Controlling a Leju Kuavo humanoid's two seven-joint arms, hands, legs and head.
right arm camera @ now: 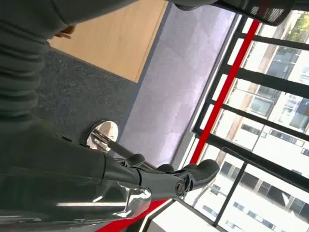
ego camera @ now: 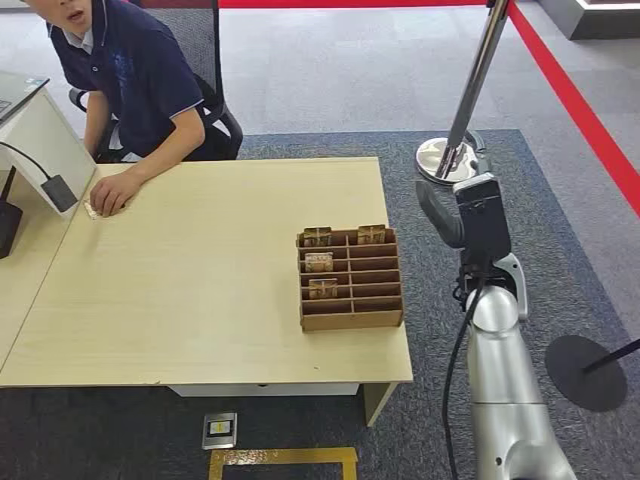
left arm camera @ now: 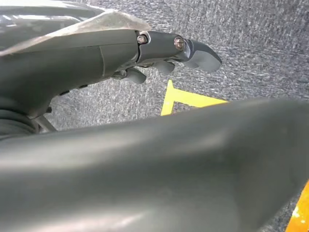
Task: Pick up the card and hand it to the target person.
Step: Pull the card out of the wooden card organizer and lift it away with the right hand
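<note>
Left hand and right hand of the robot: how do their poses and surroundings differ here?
The left hand hangs low, fingers pointing over grey carpet and a yellow floor marking; the right hand is raised beside the light wooden table, near the chrome stanchion base. The right hand's wrist view looks toward windows and a red barrier strip; the left's looks at floor. Both hold nothing.

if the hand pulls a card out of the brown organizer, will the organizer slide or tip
The organizer looks like thin cardboard, so probably light; it may slide on the smooth table if a card catches in its slot. It is low and wide, so tipping seems unlikely. The cards stand in narrow slots and may drag on the dividers. A straight upward pull seems safest.
</note>
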